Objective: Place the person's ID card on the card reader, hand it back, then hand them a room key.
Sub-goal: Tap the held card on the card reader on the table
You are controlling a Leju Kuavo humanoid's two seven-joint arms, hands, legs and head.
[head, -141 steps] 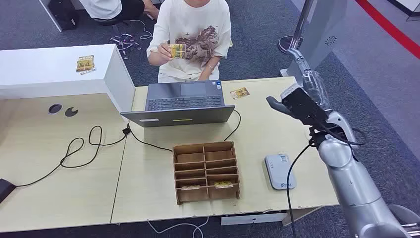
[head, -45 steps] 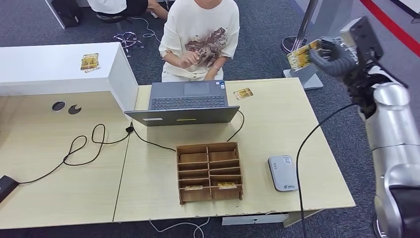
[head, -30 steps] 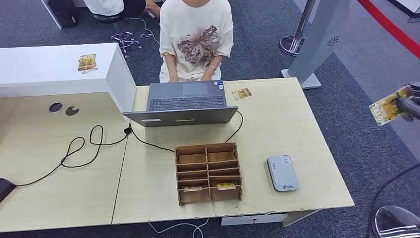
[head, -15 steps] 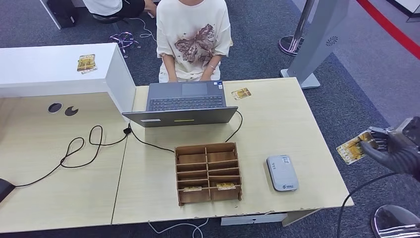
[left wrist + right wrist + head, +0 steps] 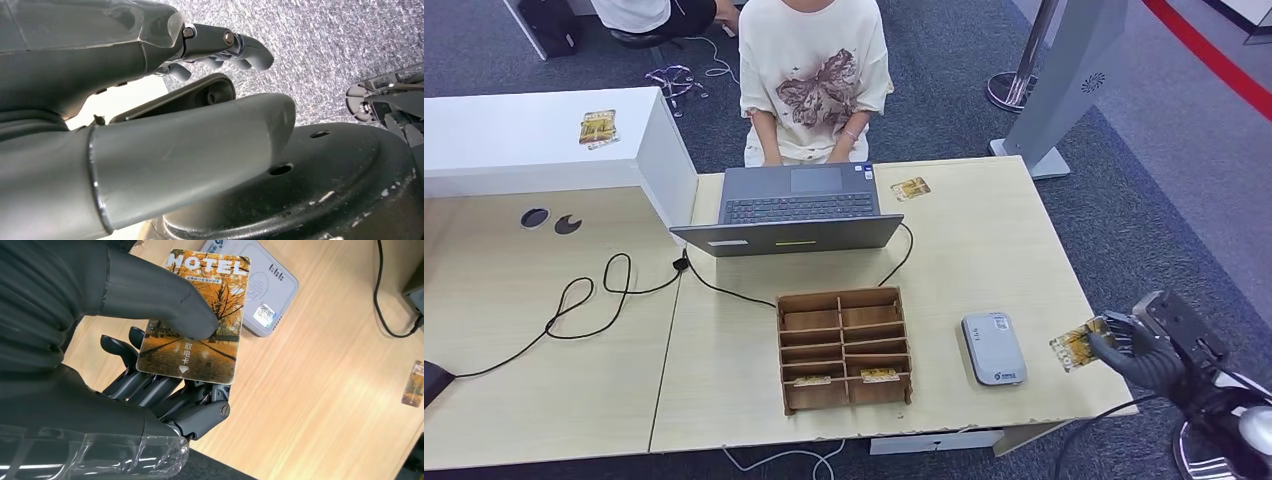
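In the head view, the right hand (image 5: 1136,352) is low at the table's (image 5: 984,250) right edge, pinching a yellow-orange card (image 5: 1079,345) that sits above the tabletop just right of the grey card reader (image 5: 992,348). A wooden compartment box (image 5: 843,345) stands left of the reader, with two small cards in its front row. An open laptop (image 5: 794,208) faces the person (image 5: 812,75) seated behind the table, and another card (image 5: 909,188) lies beside the laptop. In the left wrist view, the left hand (image 5: 165,130) hangs over grey carpet, its fingers (image 5: 235,47) held out, open and empty. In the right wrist view, the thumb (image 5: 160,295) presses the card (image 5: 200,335), printed "HOTEL" over an autumn scene, against the fingers (image 5: 165,390) beneath it, above the table near the card reader (image 5: 265,295).
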